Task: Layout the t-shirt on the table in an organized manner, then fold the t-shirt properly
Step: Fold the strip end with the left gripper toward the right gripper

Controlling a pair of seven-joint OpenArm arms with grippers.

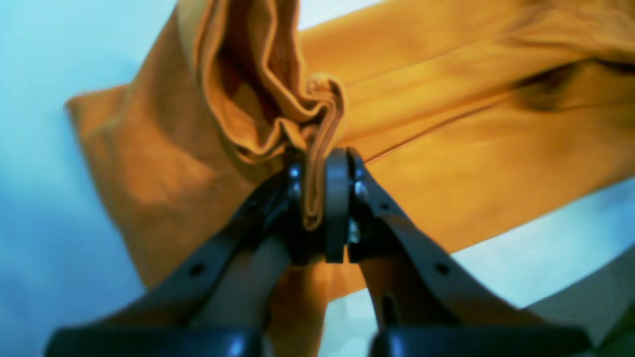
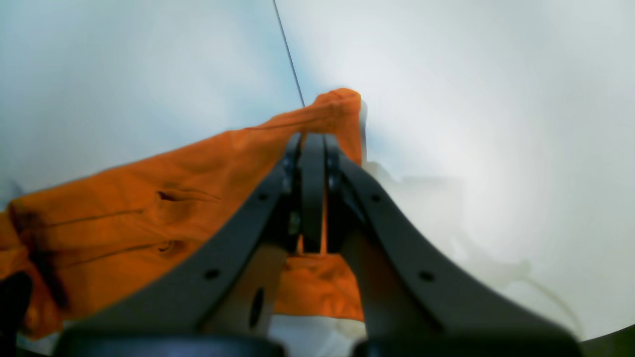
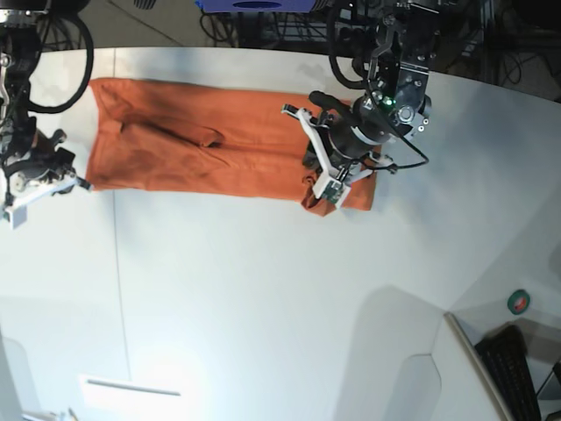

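Since the shirt (image 3: 202, 140) is soft and limp, the left gripper clamps a bunched part, the right place to hold.

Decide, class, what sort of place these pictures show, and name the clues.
Probably a robotics lab or test bench: a large white table with two robot arms mounted over it, tangled cables and equipment behind, and an orange t-shirt laid out as test material.

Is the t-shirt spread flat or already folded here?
Folded: the t-shirt lies as a long narrow band on the table, sleeves tucked in, layered edges visible.
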